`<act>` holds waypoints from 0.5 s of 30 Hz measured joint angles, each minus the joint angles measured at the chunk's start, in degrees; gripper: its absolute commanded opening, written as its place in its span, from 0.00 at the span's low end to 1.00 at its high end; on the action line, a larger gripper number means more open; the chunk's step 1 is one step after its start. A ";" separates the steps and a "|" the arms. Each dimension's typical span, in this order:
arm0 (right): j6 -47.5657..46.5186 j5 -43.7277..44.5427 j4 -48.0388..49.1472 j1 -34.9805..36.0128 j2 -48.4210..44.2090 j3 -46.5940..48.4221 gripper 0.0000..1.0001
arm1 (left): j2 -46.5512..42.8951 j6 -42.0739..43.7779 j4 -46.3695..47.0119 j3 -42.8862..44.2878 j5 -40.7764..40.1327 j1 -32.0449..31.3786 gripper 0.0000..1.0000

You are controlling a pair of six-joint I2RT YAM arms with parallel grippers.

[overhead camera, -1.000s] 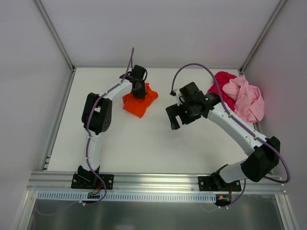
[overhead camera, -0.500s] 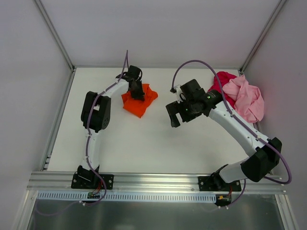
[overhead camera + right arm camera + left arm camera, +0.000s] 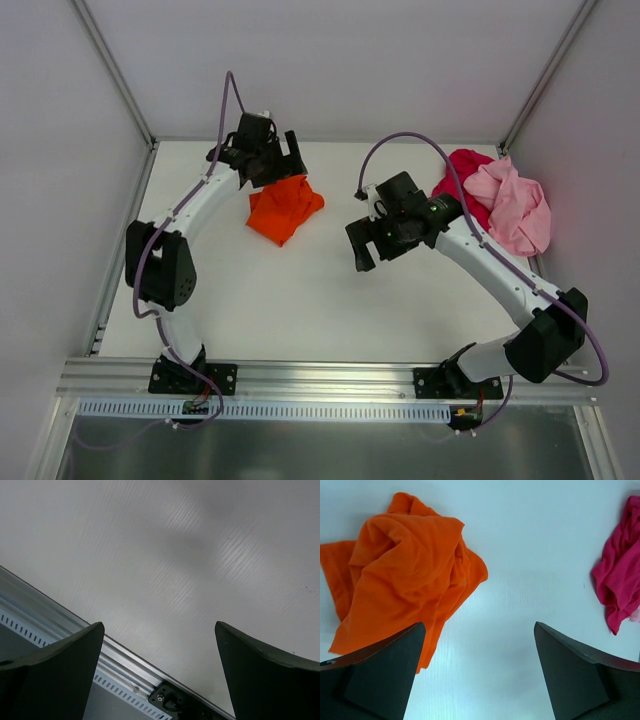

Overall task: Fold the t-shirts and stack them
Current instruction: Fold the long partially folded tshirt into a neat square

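Note:
An orange t-shirt point(image 3: 285, 208) lies crumpled on the white table at the back, left of centre. My left gripper point(image 3: 270, 165) hovers just behind it, open, with nothing between its fingers. In the left wrist view the orange t-shirt point(image 3: 410, 570) fills the upper left and the left gripper point(image 3: 479, 625) frames bare table. The red t-shirt point(image 3: 460, 180) and the pink t-shirt point(image 3: 515, 210) are bunched together at the back right; the red t-shirt's edge point(image 3: 620, 580) shows at the right. My right gripper point(image 3: 372, 248) hangs open over the middle of the table, empty point(image 3: 159, 624).
White walls enclose the table at the back and both sides, with metal posts point(image 3: 110, 70) in the corners. An aluminium rail point(image 3: 320, 378) runs along the near edge and also shows as the rail point(image 3: 75, 630) in the right wrist view.
My left gripper has opened and let go of the orange t-shirt, then drawn up and back to the left. The shirt has settled on the table. The right arm barely moved.

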 measured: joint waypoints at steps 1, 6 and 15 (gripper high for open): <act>0.00 -0.09 0.20 -0.02 0.00 -0.17 1.00 | -2.14 -0.39 0.33 -1.75 -0.35 0.00 0.93; 0.04 -0.59 1.03 0.00 0.00 -0.44 1.00 | -14.05 -5.05 2.97 -16.94 -3.93 0.00 0.92; 0.00 -2.21 2.05 0.00 0.00 -0.44 1.00 | -21.29 -11.10 4.35 -33.94 -8.35 0.00 0.92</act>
